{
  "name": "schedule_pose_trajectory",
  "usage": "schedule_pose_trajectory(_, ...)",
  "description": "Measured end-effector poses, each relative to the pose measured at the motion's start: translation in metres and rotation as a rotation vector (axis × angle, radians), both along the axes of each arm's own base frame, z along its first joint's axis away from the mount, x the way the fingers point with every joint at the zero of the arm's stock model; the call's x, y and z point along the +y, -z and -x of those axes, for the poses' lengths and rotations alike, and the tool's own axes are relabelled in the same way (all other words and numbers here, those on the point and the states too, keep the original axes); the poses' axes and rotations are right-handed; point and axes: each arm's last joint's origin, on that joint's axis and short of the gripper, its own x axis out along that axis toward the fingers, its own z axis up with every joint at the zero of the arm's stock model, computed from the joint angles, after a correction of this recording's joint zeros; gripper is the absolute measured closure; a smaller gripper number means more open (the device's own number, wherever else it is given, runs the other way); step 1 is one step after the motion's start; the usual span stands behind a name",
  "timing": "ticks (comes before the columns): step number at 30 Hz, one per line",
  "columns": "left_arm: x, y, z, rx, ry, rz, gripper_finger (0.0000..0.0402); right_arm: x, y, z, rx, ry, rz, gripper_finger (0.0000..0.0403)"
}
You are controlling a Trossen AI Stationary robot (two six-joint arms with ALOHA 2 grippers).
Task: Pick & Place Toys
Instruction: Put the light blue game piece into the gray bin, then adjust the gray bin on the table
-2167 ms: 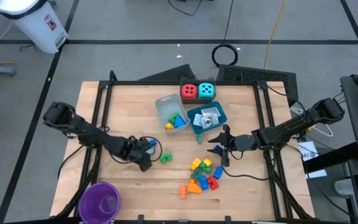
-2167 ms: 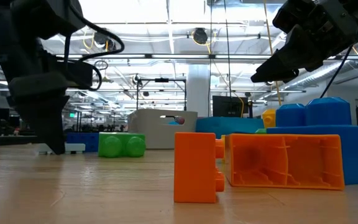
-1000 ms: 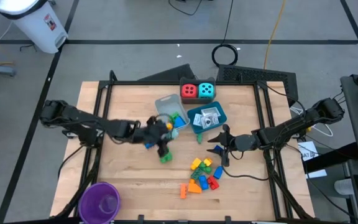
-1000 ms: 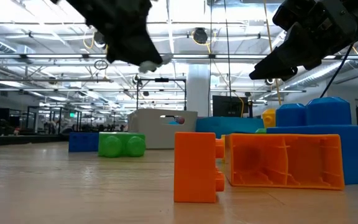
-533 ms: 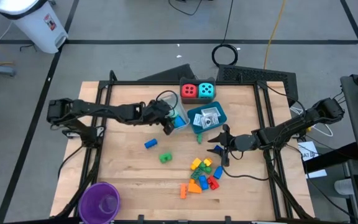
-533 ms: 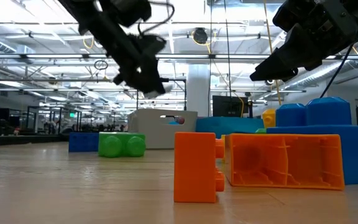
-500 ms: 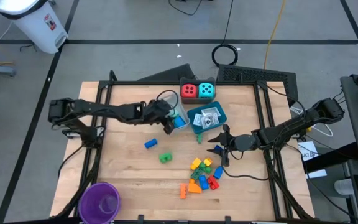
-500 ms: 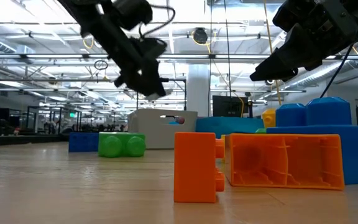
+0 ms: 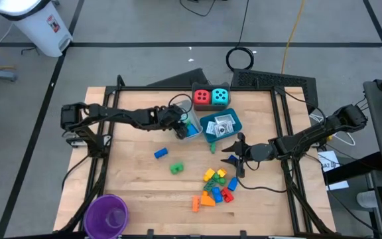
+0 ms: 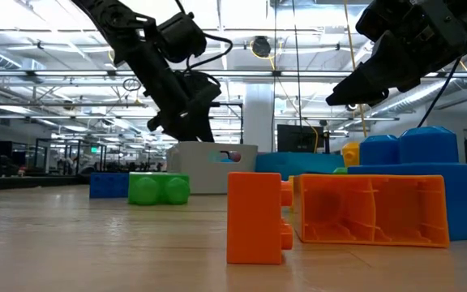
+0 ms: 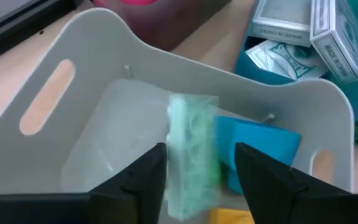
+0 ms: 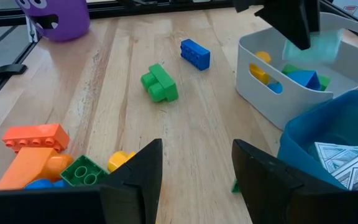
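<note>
My left gripper (image 9: 181, 127) hangs open over the grey tray (image 9: 173, 110), which holds blue, green and yellow bricks. A pale green brick (image 11: 191, 155) shows blurred between and beyond its fingertips. The right wrist view shows it too (image 12: 323, 45), just under the left fingers and above the tray (image 12: 253, 81). My right gripper (image 9: 229, 154) is open and empty above the table, on the near side of the blue tray (image 9: 237, 126). A blue brick (image 9: 160, 153) and a green brick (image 9: 176, 168) lie flat on the table. A pile of bricks (image 9: 216, 186) lies toward the near edge. My left gripper has the pale green brick between its fingers, which point down over the tray. One finger (image 11: 148, 177) stands right at the brick's side and a gap shows at the other (image 11: 260, 177). I cannot tell whether it touches the brick.
The blue tray holds white printed packets (image 9: 221, 126). A red die (image 9: 201, 97) and a cyan die (image 9: 221, 97) stand at the far edge. A purple cup (image 9: 106, 214) stands at the near left corner. Bare wood lies left of the loose bricks.
My left gripper has gone up and toward the far edge with the pale green brick, from the table left of the green brick to over the grey tray, where it has slowed. The blue brick it had covered shows on the table again. My right arm has kept still.
</note>
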Motion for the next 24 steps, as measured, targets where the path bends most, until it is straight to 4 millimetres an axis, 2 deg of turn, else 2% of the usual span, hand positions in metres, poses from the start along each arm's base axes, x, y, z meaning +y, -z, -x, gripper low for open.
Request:
schedule_pose_trajectory(6,0.0,0.001,0.0,0.024,0.037,-0.023,0.0142,0.0,0.0,0.0,0.0,0.0,0.0,0.0236)
schedule_pose_trajectory(10,-0.003,-0.001,0.002,0.028,0.091,0.014,0.0116,0.0,0.0,0.0,0.0,-0.001,0.0,0.0236)
schedule_pose_trajectory(17,-0.019,-0.007,0.015,0.069,0.144,0.237,0.0106,0.0,0.001,0.0,0.009,-0.001,0.003,0.0236)
schedule_pose_trajectory(21,-0.038,-0.006,0.021,0.149,0.14,0.265,0.0105,0.0,0.002,0.001,0.02,-0.001,0.006,0.0236)
schedule_pose_trajectory(24,-0.053,-0.009,0.02,0.142,0.166,0.236,0.0105,0.0,0.002,0.001,0.021,0.003,-0.003,0.0236)
